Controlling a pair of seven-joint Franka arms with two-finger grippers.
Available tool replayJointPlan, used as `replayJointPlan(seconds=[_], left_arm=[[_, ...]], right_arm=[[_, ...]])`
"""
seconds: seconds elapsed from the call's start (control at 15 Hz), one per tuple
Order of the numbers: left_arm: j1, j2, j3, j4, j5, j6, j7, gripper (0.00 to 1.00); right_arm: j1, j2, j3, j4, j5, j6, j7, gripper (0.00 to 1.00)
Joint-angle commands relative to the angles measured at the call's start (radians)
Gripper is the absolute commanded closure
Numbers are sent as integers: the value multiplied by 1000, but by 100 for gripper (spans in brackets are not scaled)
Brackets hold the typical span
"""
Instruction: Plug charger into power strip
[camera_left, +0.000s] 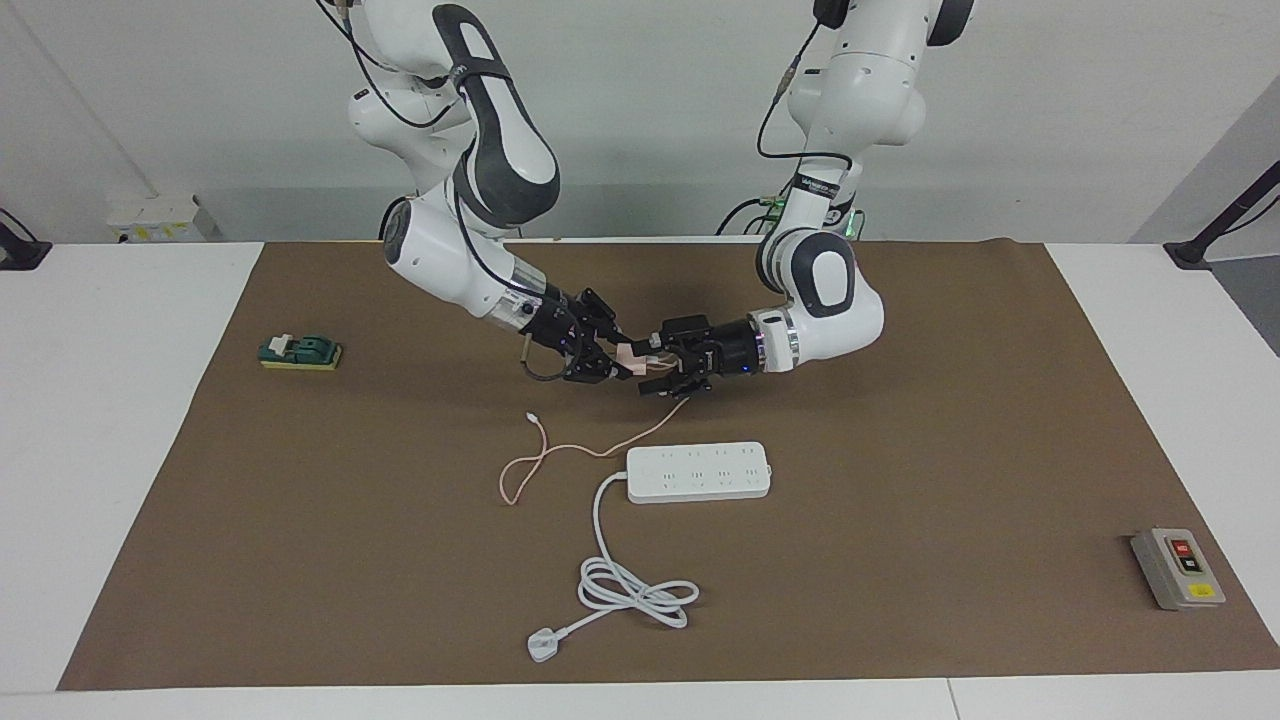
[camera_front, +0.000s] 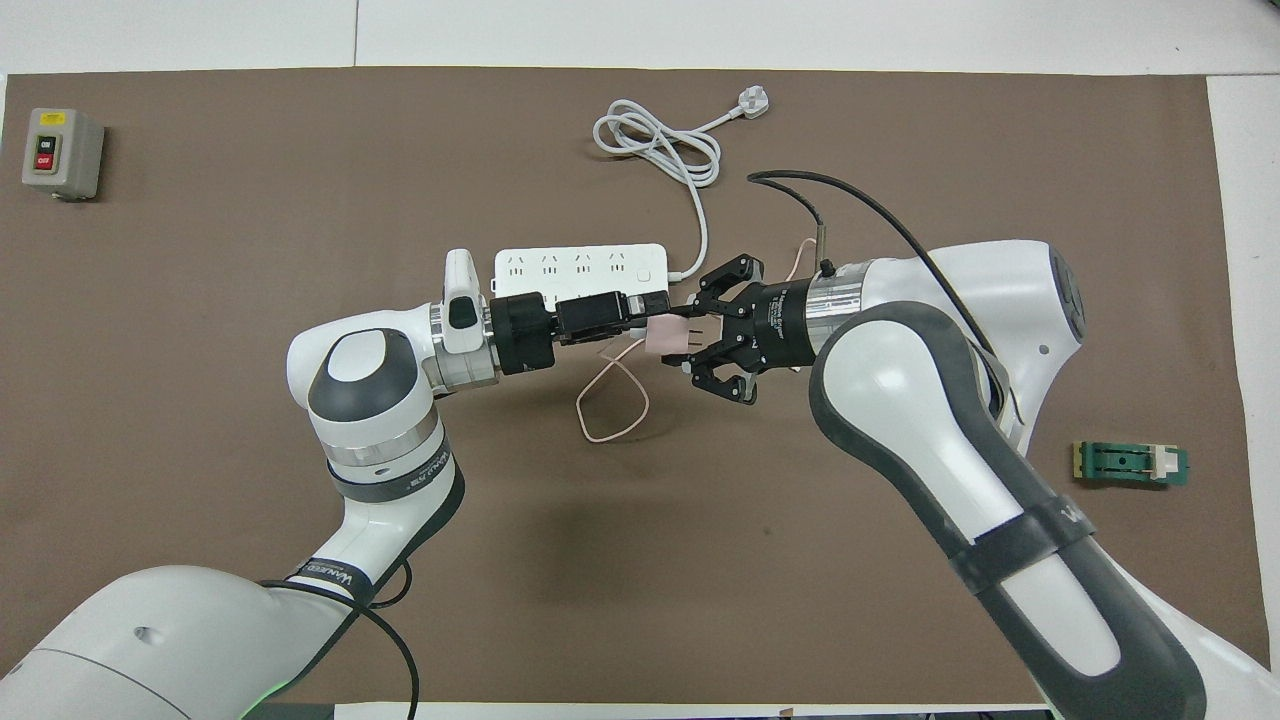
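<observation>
The pale pink charger (camera_left: 626, 353) (camera_front: 667, 335) hangs in the air between both grippers, nearer to the robots than the power strip (camera_left: 698, 472) (camera_front: 580, 265). My right gripper (camera_left: 616, 358) (camera_front: 694, 335) is shut on its pronged end, links splayed. My left gripper (camera_left: 652, 365) (camera_front: 650, 312) stands open at the charger's cable end; I cannot tell whether it touches it. The thin pink cable (camera_left: 560, 450) (camera_front: 612, 400) droops to the mat in a loop beside the strip. The strip lies flat with its sockets up.
The strip's thick white cord (camera_left: 635, 590) (camera_front: 655, 140) is coiled farther from the robots and ends in a flat white plug (camera_left: 543, 645) (camera_front: 753, 100). A grey switch box (camera_left: 1178, 568) (camera_front: 62, 152) sits at the left arm's end, a small green part (camera_left: 300, 352) (camera_front: 1130, 463) at the right arm's end.
</observation>
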Motion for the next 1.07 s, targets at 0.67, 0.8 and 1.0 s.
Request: replayJointPlan(seconds=[0.67,0.8,1.0], left_arm=[[-11,-21,10,-57,-17,-43,45,0],[-11,-33,10,-68,-17,-40,45,0],[-13,-38,10,-70,-17,-38,46,0]], right_arm=[[3,-26,-1,-31,24,31,-21,100],[3,-26,-1,-31,24,32,-21,100],[3,-26,-1,-31,24,32,-21,100]])
